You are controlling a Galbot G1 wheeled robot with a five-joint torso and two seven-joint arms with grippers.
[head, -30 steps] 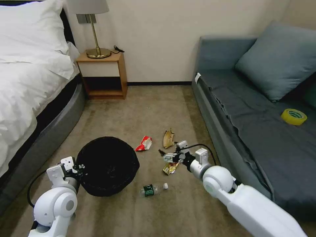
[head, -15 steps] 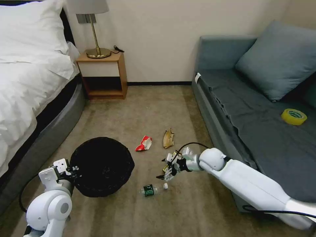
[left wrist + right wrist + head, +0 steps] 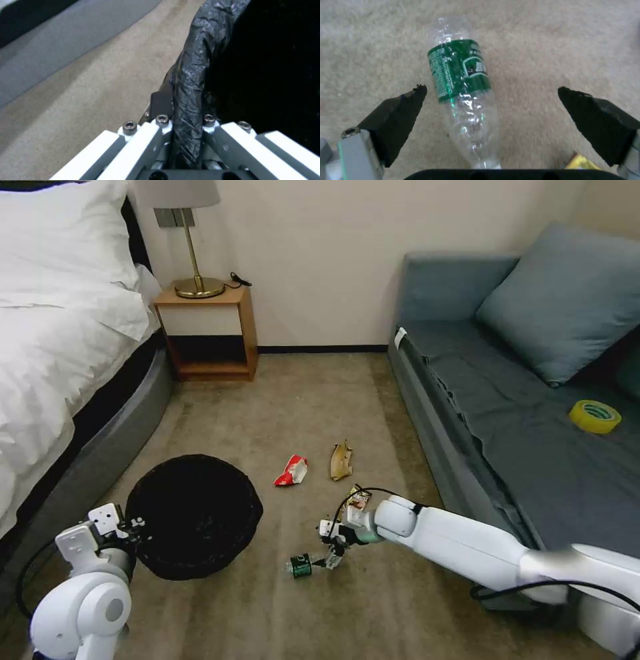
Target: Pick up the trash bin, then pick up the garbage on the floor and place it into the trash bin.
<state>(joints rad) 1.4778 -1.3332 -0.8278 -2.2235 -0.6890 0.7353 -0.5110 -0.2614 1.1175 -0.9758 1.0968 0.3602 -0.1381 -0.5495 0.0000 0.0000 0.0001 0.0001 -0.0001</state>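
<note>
Bottle (image 3: 463, 100): lies lengthwise between my right gripper (image 3: 493, 120) jaws, spread wide to straddle it.
Bin (image 3: 190, 82): my left gripper (image 3: 185, 130) clamps its rim, keeping it ready for litter.

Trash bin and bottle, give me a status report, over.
Left gripper shut on trash bin rim. Right gripper open, straddling the clear bottle on the carpet, not gripping. Nothing in the way.
</note>
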